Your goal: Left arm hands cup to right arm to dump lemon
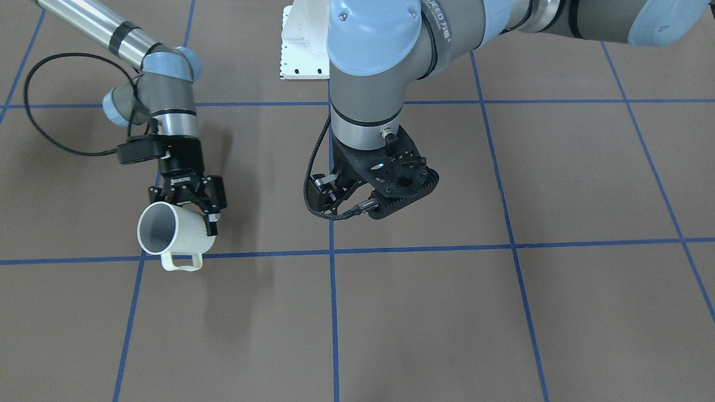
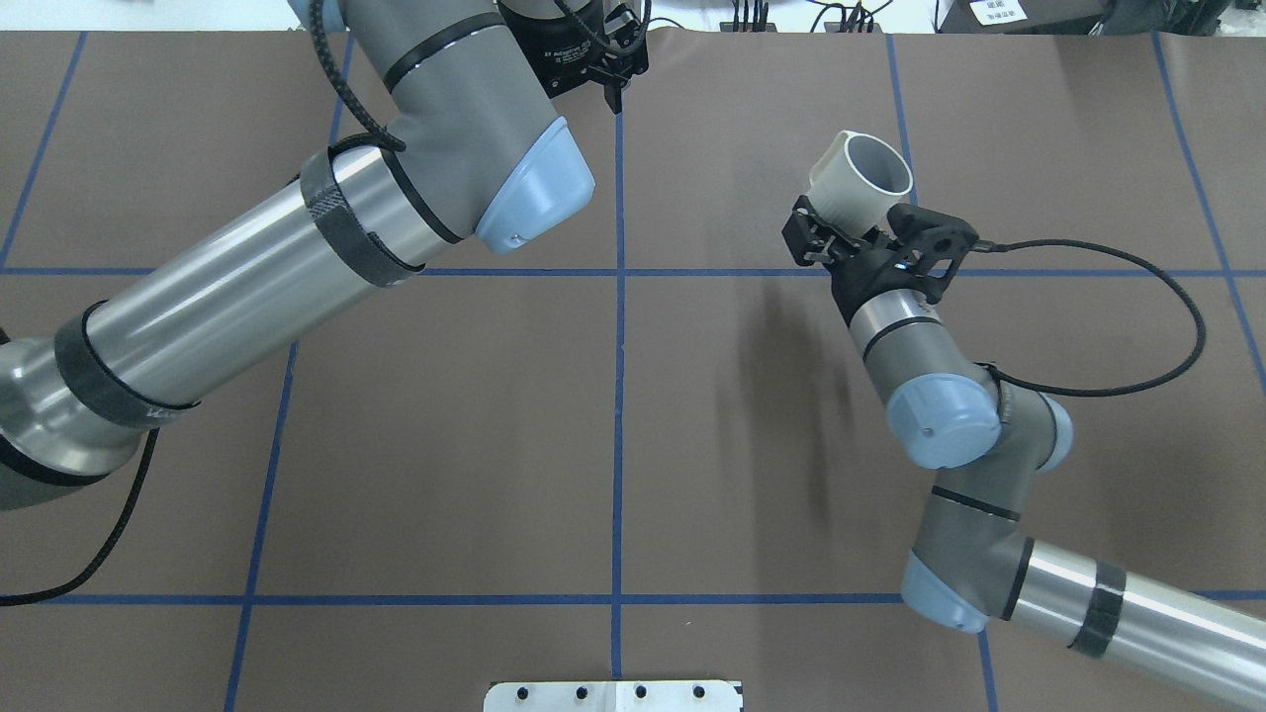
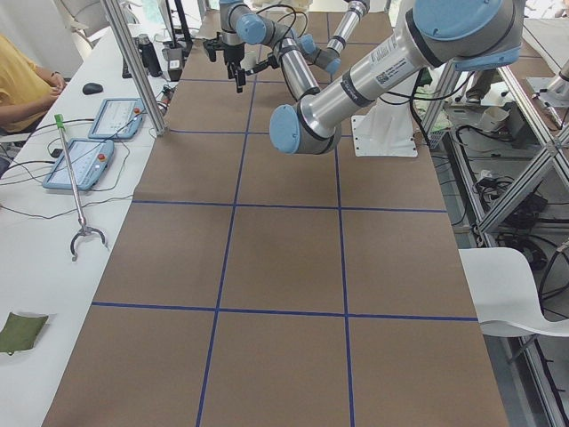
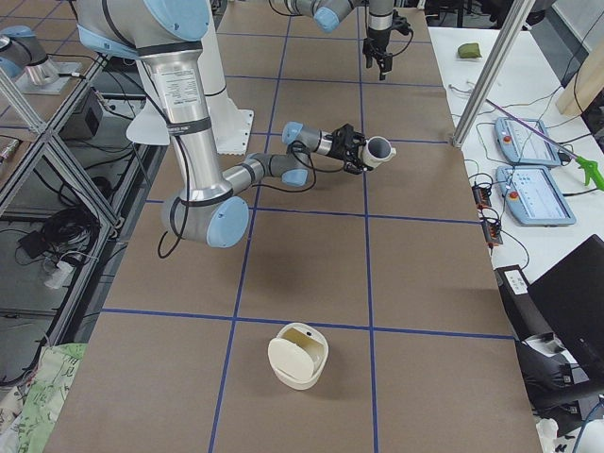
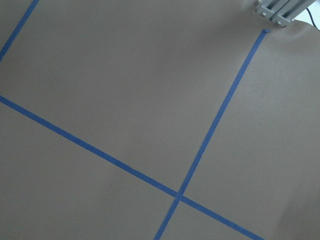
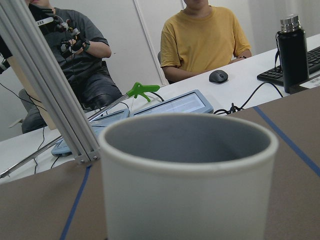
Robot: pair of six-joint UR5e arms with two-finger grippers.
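My right gripper (image 1: 187, 207) is shut on the cream-white cup (image 1: 187, 234) and holds it above the brown table (image 1: 447, 312). The cup (image 2: 859, 173) lies tilted on its side, its mouth pointing up and toward the table's right end. The handle (image 1: 181, 262) points away from the robot's base. What shows of the cup's grey inside (image 6: 190, 145) is empty. The lemon shows in no view. My left gripper (image 2: 613, 74) hangs well apart from the cup over the table's middle line. Its fingers look apart and hold nothing. The left wrist view shows mostly table and tape.
A white base plate (image 1: 301, 50) sits between the arms. A cream container (image 4: 297, 354) stands at the table's right end. Beyond the far edge are an aluminium post (image 6: 45, 85), tablets (image 4: 533, 193), a black bottle (image 6: 294, 50) and seated people (image 6: 205, 35).
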